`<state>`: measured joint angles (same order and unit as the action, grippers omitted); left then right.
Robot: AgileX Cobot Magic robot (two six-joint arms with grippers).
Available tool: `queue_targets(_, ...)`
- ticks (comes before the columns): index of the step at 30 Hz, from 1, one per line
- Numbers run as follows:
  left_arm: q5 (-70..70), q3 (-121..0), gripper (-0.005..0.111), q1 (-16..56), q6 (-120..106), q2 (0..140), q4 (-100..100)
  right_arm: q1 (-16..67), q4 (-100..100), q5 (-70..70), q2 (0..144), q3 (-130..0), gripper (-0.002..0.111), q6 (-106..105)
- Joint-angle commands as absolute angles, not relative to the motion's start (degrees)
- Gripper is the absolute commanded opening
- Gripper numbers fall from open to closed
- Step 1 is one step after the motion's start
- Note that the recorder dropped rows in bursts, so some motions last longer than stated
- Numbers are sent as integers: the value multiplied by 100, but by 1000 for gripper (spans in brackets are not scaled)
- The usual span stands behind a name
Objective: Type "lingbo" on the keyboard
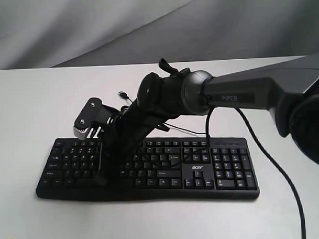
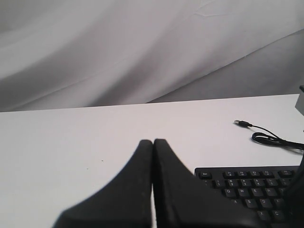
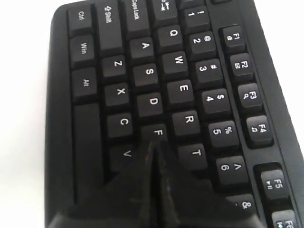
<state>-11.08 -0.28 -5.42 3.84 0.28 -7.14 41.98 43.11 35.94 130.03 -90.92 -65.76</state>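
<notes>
The black keyboard (image 1: 224,169) with a white "acer" logo lies across the white table. My right arm reaches across to its left half. The right gripper (image 1: 101,179) is shut and points down onto the keys. In the right wrist view its joined tips (image 3: 153,142) sit at the edge of the F key (image 3: 158,132), between V and T; the key under the fingers is hidden. My left gripper (image 2: 153,141) is shut with nothing in it, above bare table beside the keyboard's Esc corner (image 2: 247,183). It does not show in the exterior view.
The keyboard's thin USB cable (image 2: 266,137) coils behind the keyboard, its plug (image 1: 123,94) loose on the table. A black cable (image 1: 276,168) hangs from the right arm over the number pad side. Grey cloth backs the table.
</notes>
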Motion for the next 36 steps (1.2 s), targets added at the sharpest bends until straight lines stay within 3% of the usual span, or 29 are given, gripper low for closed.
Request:
queue_targets(1,-1054,0,1,-511,396,0,-716,4202,4298,3505,13027,-9137,0,-6572)
queue_targets(36,-1054,0,1,-511,396,0,-716,4286,3965,3974,12868,-9037,0,-6122)
